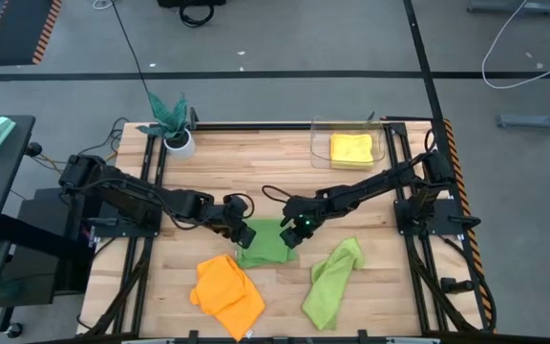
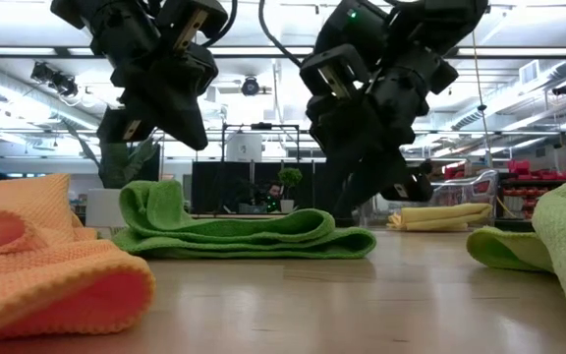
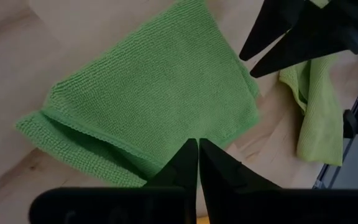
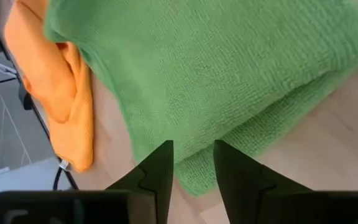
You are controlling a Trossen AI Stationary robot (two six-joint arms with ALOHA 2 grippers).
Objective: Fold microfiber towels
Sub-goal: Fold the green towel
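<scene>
Green folded towel (image 1: 267, 243) | corners hidden under both hands | orange towel (image 1: 227, 292) cropped.

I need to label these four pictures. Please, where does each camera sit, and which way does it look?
High view: above the table, looking straight down; both arms, four towels, plant.
Low view: at table height, looking level into the room; both grippers hang over the folded green towel.
Left wrist view: on the left arm, looking down on that towel; left gripper jaws shut.
Right wrist view: on the right arm, above the same towel; right gripper jaws apart; orange towel beside.
All four share the folded green towel.
</scene>
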